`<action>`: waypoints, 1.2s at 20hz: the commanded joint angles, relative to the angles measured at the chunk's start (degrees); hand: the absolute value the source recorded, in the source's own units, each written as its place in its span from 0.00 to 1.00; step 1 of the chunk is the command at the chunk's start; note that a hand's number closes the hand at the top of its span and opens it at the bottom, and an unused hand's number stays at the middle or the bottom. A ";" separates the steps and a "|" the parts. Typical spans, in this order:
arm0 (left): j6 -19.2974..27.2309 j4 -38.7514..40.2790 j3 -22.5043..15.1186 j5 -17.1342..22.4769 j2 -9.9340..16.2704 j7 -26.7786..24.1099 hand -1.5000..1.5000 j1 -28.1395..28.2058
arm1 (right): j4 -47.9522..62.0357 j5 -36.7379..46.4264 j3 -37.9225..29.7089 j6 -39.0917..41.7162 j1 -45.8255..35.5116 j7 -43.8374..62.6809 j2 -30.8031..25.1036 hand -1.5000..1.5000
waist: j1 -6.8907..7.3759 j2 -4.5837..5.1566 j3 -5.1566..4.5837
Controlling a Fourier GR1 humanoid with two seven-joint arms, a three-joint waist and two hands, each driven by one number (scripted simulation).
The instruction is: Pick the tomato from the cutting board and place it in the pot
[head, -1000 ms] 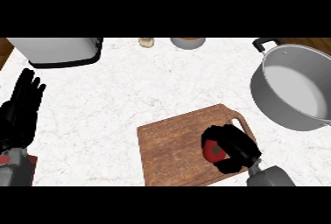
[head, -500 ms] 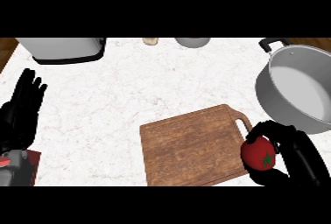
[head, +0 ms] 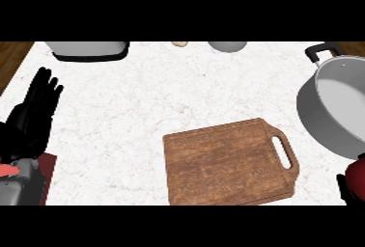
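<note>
Tomato [head: 357, 170] held in right hand [head: 348, 189], fingers curled round it, below pot [head: 335, 113]; left hand [head: 32, 116] straight-fingered, resting.

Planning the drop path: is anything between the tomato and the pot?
Nothing visible. The tomato sits in the right hand at the view's right edge, just below the pot, whose visible inside holds nothing.
</note>
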 commanded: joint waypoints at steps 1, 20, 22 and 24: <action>-2.10 2.55 1.22 0.88 -0.72 -3.92 0.50 1.08 | 5.24 -8.72 -11.02 2.61 -3.14 -0.57 -3.72 1.00 | 0.86 0.25 0.04; 1.00 -2.22 -2.99 -3.60 -4.29 1.16 0.50 -0.27 | 56.23 15.56 -11.47 -20.59 -21.80 -23.56 -13.59 1.00 | 2.54 0.53 0.14; -2.27 3.09 0.68 -1.07 -2.30 -2.99 0.50 -1.01 | 65.45 16.75 -10.59 -21.78 -28.37 -23.74 -14.98 1.00 | 2.67 0.72 0.10; -1.79 2.05 -0.77 -2.19 -3.55 -2.40 0.50 -0.25 | 71.42 16.37 -10.55 -22.94 -29.64 -28.35 -16.01 1.00 | 2.01 0.49 0.08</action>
